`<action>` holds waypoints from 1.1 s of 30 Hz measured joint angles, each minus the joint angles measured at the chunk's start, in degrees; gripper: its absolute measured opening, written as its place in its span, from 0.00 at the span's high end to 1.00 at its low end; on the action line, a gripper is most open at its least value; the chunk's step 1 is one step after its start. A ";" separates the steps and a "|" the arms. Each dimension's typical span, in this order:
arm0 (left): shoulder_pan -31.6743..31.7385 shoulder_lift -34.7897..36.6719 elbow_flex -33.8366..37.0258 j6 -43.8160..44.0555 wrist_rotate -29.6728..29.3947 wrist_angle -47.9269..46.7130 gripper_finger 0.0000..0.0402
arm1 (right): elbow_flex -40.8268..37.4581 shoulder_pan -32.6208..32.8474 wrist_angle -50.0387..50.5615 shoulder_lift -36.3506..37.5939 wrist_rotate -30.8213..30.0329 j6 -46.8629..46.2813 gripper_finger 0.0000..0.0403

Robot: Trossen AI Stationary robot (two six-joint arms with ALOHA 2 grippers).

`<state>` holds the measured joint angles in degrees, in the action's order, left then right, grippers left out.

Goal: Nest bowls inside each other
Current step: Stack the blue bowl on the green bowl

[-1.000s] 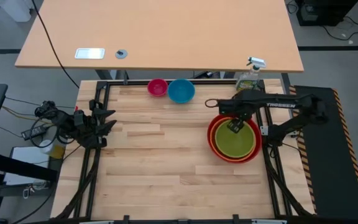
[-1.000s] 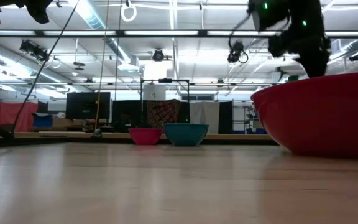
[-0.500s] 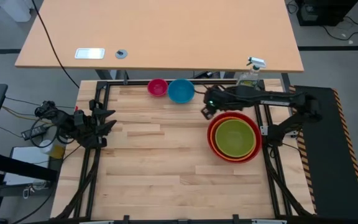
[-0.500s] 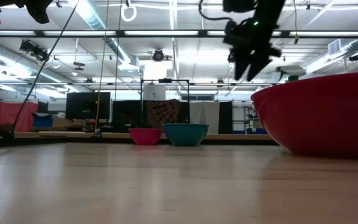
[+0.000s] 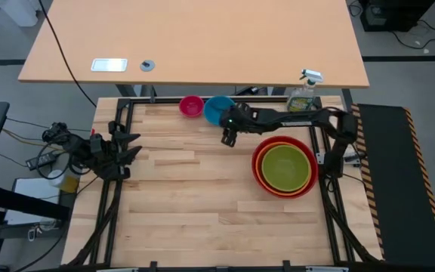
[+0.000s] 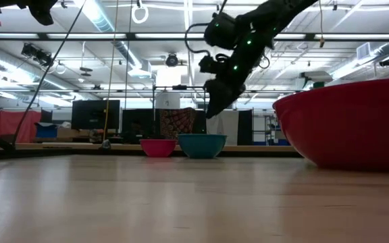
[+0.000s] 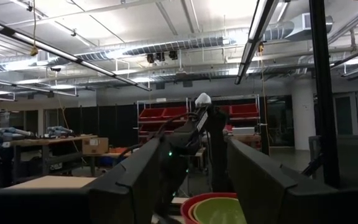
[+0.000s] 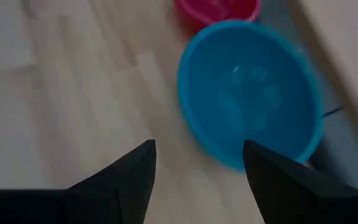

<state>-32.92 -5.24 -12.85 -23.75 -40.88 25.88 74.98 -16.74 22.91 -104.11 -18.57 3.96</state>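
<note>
At the table's far edge a pink bowl [image 5: 191, 106] and a blue bowl [image 5: 214, 111] stand side by side on their bases. A lime green bowl [image 5: 285, 168] sits inside an orange one, which sits inside a red bowl [image 5: 258, 168], at the right. My right gripper [image 5: 229, 137] hangs open in the air just in front of the blue bowl [image 8: 250, 118], slanting down, with nothing between its fingers. My left gripper [image 5: 132, 148] waits open at the table's left edge.
A green spray bottle [image 5: 302, 95] stands at the far right corner, behind the bowl stack. A light wooden desk [image 5: 195, 45] lies beyond the far edge. Bare wood [image 5: 195, 204] spreads over the table's middle and near side.
My right gripper has left the spot above the stacked bowls and swung toward the table's left and far edge, to the blue bowl. It has sunk a little and tipped from pointing steeply down to slanting down. The bowls have stayed in place.
</note>
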 joint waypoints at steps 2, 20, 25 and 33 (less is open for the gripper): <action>0.00 -0.01 0.00 -0.02 0.00 -0.42 0.53 | 0.11 -0.01 -3.21 -1.46 -2.36 4.83 0.39; 0.02 0.00 0.00 -1.54 -0.02 -0.82 0.53 | 0.13 -5.04 -1.45 -8.96 3.83 14.29 0.47; 0.02 0.00 0.00 -1.52 -0.02 -0.84 0.53 | 0.13 -5.06 -0.24 -9.28 4.33 14.36 0.64; 0.02 -0.02 0.00 -1.44 -0.02 -0.83 0.53 | 0.39 -4.03 3.65 -8.97 4.16 14.22 0.95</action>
<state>-32.91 -5.26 -12.84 -25.19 -40.91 25.05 75.37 -20.77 26.56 -113.08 -14.41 18.18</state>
